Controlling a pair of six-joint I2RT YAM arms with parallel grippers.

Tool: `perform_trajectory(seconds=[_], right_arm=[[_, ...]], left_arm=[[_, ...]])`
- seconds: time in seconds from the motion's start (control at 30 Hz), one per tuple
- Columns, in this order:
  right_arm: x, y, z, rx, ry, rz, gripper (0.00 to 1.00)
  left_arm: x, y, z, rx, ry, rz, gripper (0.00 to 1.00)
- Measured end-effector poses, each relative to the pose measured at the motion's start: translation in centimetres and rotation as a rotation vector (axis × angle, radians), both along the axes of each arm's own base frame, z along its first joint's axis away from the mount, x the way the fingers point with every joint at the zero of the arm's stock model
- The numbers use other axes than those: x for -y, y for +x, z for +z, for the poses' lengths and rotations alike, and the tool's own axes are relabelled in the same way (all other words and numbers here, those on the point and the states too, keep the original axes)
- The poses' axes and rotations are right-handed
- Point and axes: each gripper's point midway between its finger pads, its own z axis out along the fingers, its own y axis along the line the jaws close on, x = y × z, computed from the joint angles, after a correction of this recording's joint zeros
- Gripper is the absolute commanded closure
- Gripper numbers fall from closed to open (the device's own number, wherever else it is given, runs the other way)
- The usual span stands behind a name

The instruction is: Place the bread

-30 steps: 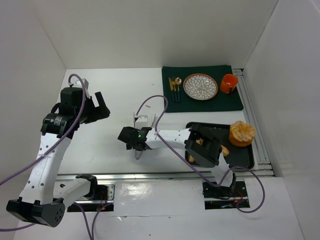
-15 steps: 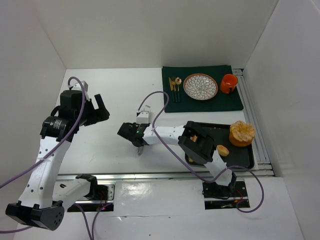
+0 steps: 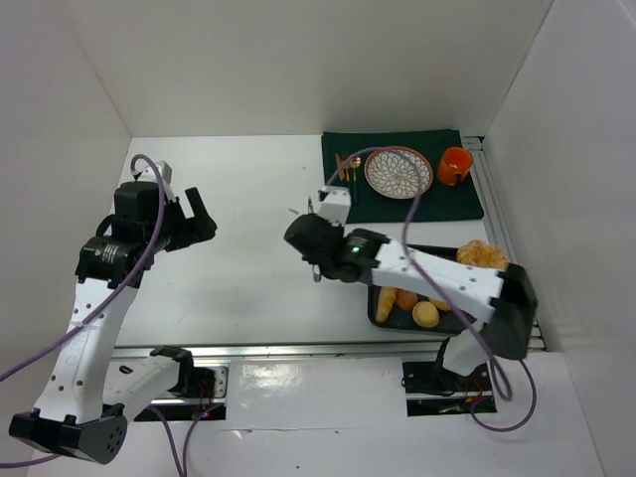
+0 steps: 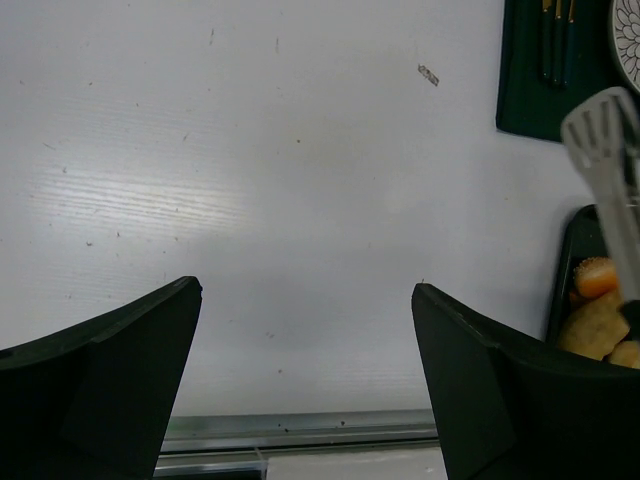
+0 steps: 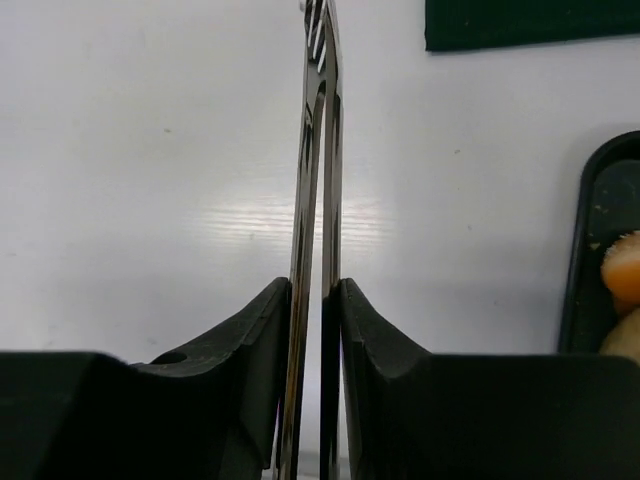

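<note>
The bread rolls (image 3: 425, 314) lie in the black tray (image 3: 381, 316) at the right side of the surface (image 3: 238, 288), with one bigger round loaf (image 3: 482, 256) in the far right corner of the tray. None of the bread is lifted. The patterned plate (image 3: 397, 171), probably the place for the bread, stands empty on the green placemat (image 3: 437, 204) beyond the tray, between the gold cutlery (image 3: 348, 174) and the orange cup (image 3: 455, 166).

The right pincer (image 5: 313, 290) is narrow and holds metal tongs (image 5: 318, 200) between its pads, near the handle end. The two blades are pressed almost together and nothing is between them. The slotted tips point away from the wrist, toward the far side. Holding the tongs this way seems to let the pincer open and close them, so the bread can be taken with the tool and not with the fingers.

The right arm reaches from its base with the elbow low over the near right corner of the tray. Its forearm crosses above the tray, and the wrist hangs over the bare surface just left of the tray, near the corner of the placemat. To take a roll, the tongs must probably turn back toward the tray.

The left pincer (image 4: 305, 300) is wide and holds nothing. Its arm is raised over the left part of the surface, well apart from the tray, and looks down on bare white surface.
</note>
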Motion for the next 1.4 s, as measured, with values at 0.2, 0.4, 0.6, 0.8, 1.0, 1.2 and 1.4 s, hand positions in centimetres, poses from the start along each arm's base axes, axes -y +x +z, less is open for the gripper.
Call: perform_trajectory(seconds=[0.2, 0.4, 0.6, 0.8, 1.0, 1.2, 1.4], right_arm=[[5.3, -3.0, 7.3, 0.028, 0.136, -0.012, 0.66], [10.9, -6.5, 6.7, -0.079, 0.09, -0.09, 0.66], [15.9, -8.7, 5.3, -0.171, 0.11, -0.178, 0.65], [17.6, -10.1, 2.5, -0.26, 0.071, -0.213, 0.6], [19.0, -10.1, 0.7, -0.32, 0.041, -0.262, 0.54], [19.8, -10.6, 0.7, -0.34, 0.061, -0.25, 0.48], [20.0, -11.4, -0.1, -0.38, 0.043, -0.212, 0.48]], left_arm=[[0.5, 0.0, -0.1, -0.007, -0.015, -0.021, 0.0], [0.6, 0.0, -0.1, -0.008, -0.021, -0.028, 0.0], [0.7, -0.1, -0.1, -0.008, -0.025, -0.034, 0.0], [0.7, -0.1, -0.1, -0.008, -0.025, -0.034, 0.0], [0.7, -0.1, -0.2, -0.011, -0.025, -0.034, 0.0], [0.7, -0.1, -0.2, -0.012, -0.025, -0.034, 0.0], [0.9, -0.2, -0.8, -0.026, -0.03, -0.038, 0.01]])
